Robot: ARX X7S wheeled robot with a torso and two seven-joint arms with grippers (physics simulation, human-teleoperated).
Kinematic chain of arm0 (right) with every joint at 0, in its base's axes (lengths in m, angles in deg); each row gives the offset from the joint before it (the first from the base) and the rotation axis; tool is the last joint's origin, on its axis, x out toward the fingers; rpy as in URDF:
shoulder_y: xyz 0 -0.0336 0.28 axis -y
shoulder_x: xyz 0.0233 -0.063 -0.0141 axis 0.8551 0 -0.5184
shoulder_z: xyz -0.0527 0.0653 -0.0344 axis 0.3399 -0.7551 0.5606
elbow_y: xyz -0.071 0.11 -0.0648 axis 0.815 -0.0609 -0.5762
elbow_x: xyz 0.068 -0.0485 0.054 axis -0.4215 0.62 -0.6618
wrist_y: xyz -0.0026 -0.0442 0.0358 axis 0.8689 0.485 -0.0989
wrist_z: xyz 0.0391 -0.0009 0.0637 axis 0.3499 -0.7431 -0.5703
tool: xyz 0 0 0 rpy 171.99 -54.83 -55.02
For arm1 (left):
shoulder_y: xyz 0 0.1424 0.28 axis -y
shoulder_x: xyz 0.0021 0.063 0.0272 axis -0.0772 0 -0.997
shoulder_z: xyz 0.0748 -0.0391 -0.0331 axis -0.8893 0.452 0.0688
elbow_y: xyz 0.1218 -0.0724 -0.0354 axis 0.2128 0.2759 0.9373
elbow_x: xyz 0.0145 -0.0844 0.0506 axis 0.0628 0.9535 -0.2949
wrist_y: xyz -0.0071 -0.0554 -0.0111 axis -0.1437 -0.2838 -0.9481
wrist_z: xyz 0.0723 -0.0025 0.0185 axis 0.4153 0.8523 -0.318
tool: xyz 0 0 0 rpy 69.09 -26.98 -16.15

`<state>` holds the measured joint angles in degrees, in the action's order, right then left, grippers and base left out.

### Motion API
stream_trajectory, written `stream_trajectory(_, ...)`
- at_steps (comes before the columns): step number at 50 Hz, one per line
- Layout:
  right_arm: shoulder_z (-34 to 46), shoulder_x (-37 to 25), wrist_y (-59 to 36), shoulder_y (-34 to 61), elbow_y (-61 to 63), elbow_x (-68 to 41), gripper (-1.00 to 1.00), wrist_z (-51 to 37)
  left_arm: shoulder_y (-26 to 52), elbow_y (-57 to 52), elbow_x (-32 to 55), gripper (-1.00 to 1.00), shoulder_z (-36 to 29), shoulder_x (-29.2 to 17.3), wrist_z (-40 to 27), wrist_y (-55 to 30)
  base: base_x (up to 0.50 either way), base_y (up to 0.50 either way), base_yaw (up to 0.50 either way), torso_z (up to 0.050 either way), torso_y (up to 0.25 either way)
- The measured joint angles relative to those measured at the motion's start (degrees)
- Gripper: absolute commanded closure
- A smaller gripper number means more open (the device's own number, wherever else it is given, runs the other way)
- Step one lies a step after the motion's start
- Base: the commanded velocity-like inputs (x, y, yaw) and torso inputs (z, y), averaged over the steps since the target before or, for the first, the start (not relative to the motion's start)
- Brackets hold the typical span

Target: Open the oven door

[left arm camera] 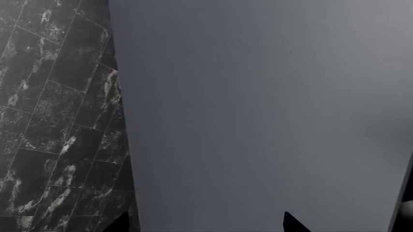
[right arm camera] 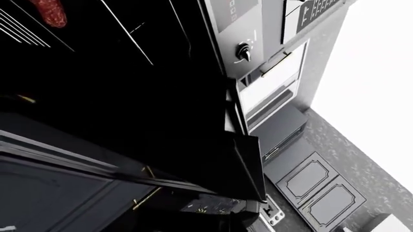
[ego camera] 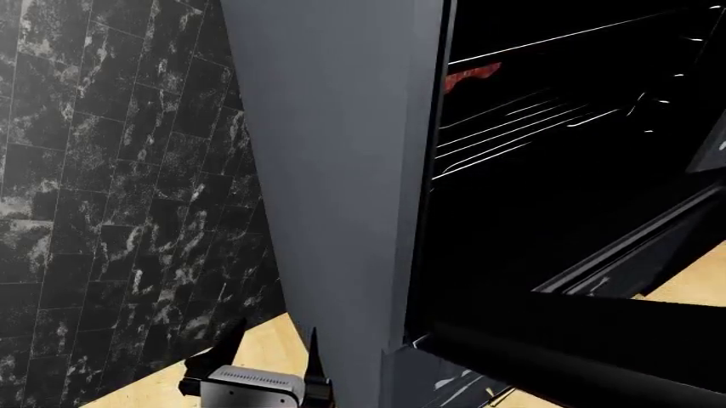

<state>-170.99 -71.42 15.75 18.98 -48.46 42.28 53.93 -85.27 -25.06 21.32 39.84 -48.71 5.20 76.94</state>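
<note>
Dark marble tiles [ego camera: 102,170] stand behind a grey cabinet side [ego camera: 340,170]. Beside it the oven door [ego camera: 590,348] hangs lowered, the racks [ego camera: 511,127] exposed, so we judge the opening almost done. Our left tool [ego camera: 267,365] is spread and empty; the right we cannot see, perhaps it must only withdraw.

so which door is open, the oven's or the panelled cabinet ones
The oven door: it is dropped down, baring the wire racks. The panelled cabinet doors sit flush, shut.
</note>
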Motion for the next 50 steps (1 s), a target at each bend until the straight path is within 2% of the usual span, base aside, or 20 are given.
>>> stream_trajectory(50,-6.0,11.7,16.6,-3.0,-15.5,-2.9,1.0,2.1,0.4,0.1,-0.1,-1.0,-1.2,-0.2,0.2,-0.4,0.0,0.0,0.0,0.0,0.001)
